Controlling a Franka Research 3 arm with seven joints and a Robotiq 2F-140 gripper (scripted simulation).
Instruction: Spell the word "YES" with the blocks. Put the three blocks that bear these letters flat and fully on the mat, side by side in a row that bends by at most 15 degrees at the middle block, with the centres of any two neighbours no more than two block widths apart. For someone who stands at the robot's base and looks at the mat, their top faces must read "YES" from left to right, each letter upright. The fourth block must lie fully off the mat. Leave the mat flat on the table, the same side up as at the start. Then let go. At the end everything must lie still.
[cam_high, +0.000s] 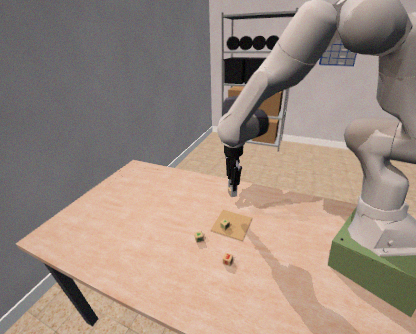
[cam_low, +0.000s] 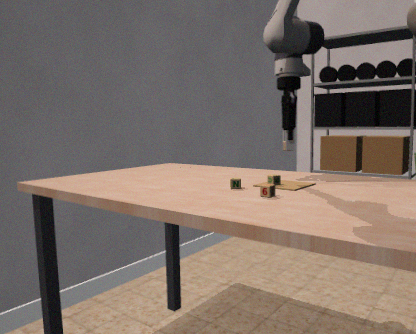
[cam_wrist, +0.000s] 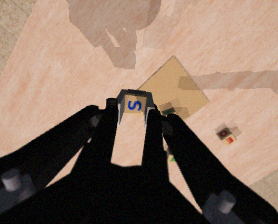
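Observation:
My gripper (cam_high: 232, 191) is shut on a wooden block with a blue S (cam_wrist: 133, 105) and holds it well above the table, beyond the mat's far corner. It also shows high over the table in the side view (cam_low: 287, 145). The tan mat (cam_high: 231, 224) lies flat on the table. A green-lettered block (cam_high: 225, 224) sits on the mat; in the wrist view (cam_wrist: 167, 108) my finger partly hides it. A green N block (cam_low: 235, 184) (cam_high: 199, 236) lies off the mat to the left. A red-lettered block (cam_high: 228, 259) lies off the mat, nearer the front edge.
The robot's green base (cam_high: 372, 265) stands at the table's right side. A shelf with boxes and dark balls (cam_high: 255, 75) stands behind the table. A grey wall runs along the left.

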